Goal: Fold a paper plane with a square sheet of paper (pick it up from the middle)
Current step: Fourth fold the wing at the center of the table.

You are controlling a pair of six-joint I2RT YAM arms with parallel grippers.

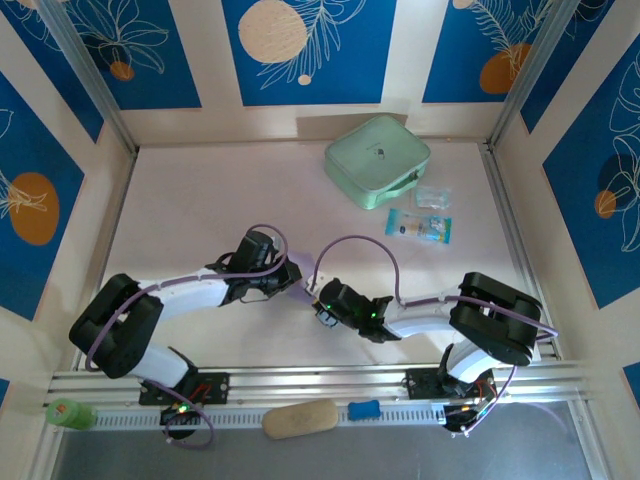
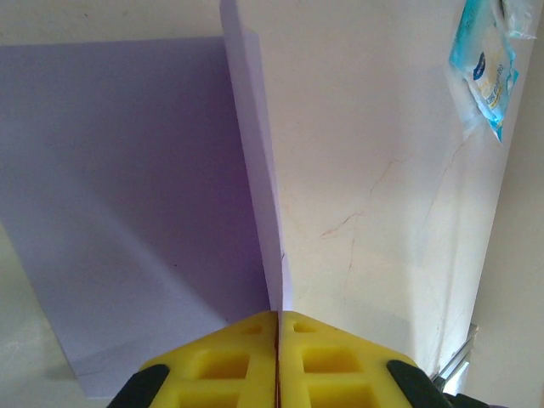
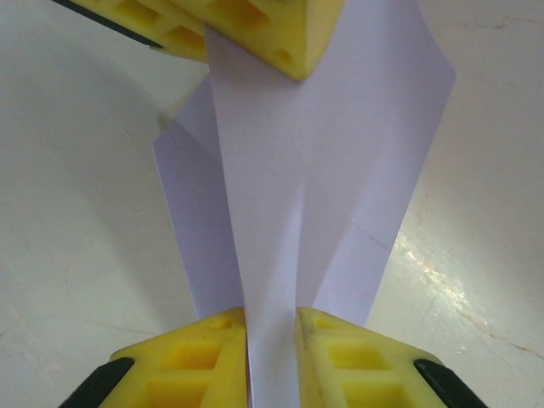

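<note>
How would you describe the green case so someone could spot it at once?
Start at the far edge of the table, just right of centre. The mint-green case lies there, a rounded square. It is much bigger than the clear packet and blue packet beside it.

The paper (image 3: 314, 170) is lavender, the left hand (image 2: 277, 330) and right hand (image 3: 272, 330) yellow, the case (image 1: 376, 160) mint-green.

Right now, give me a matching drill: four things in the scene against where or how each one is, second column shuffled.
1 paper
2 mint-green case
3 blue packet
4 left pincer

a at the far edge of the table
b shut on the paper's fold
c flat on the table, just nearer than the case
d lavender, creased

Pairs: 1-d, 2-a, 3-c, 4-b
</note>
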